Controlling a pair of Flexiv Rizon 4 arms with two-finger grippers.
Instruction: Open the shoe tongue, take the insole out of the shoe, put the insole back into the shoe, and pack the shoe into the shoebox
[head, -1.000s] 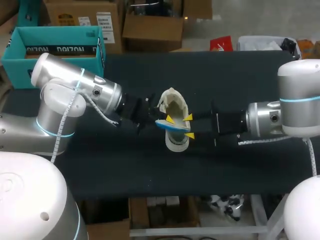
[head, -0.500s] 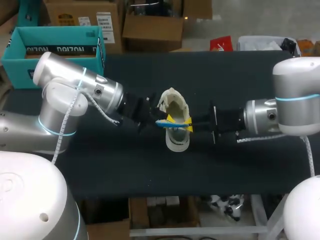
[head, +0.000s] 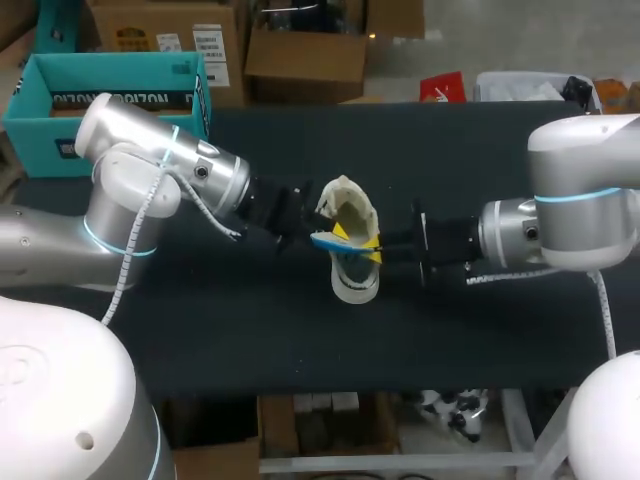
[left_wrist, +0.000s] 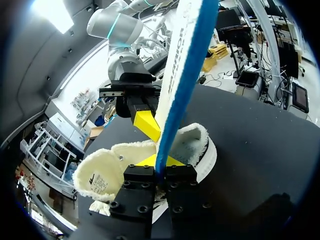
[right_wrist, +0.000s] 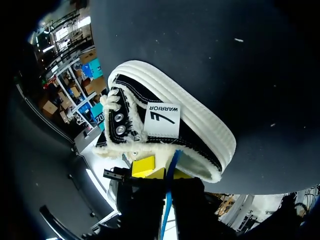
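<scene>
The fleece-lined shoe (head: 352, 282) with a white sole lies mid-table, its tongue folded open. In the right wrist view the shoe (right_wrist: 200, 125) shows a black upper. The white insole with a blue edge (head: 328, 243) stands on edge over the shoe's opening. My left gripper (head: 312, 238) is shut on one end of it. In the left wrist view the insole (left_wrist: 187, 65) rises out from between the left gripper (left_wrist: 159, 165) fingers. My right gripper (head: 368, 245) is shut on the other end, where the blue insole edge (right_wrist: 171, 162) runs into the right gripper (right_wrist: 167, 175).
The open teal shoebox (head: 60, 140) stands at the table's back left corner, behind my left arm. The black tabletop (head: 480, 150) stretches behind and in front of the shoe.
The right gripper's yellow fingers, spread apart a second ago, have closed on the insole. Both arms have shifted slightly toward each other. The shoe has stayed put.
</scene>
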